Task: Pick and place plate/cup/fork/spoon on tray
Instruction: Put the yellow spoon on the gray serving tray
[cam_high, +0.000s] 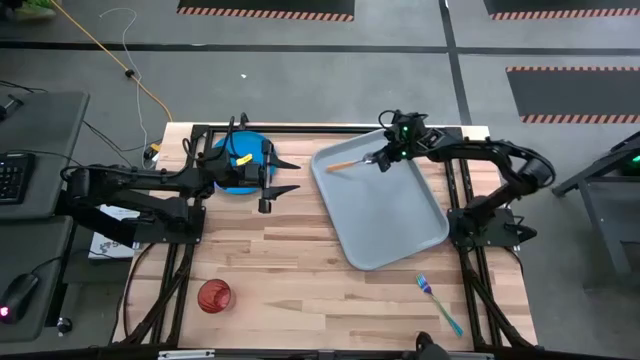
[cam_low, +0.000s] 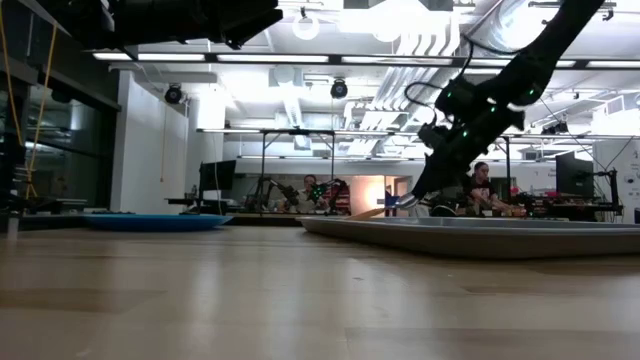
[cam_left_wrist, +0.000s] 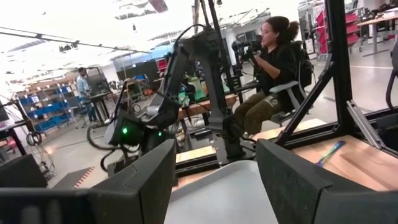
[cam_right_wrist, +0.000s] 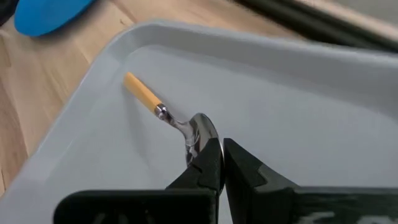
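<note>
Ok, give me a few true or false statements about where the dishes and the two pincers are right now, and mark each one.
1. The spoon lies inside the tray. True.
2. The cup stands on the tray. False: it stands on the bare wooden table, near the left front.
3. The right pincer is shut at the spoon's bowl. True.
4. The fork is on the plate. False: it lies on the table, beside the tray's front corner.
5. The left pincer holds the plate. False: it is open and empty, beside the plate.
</note>
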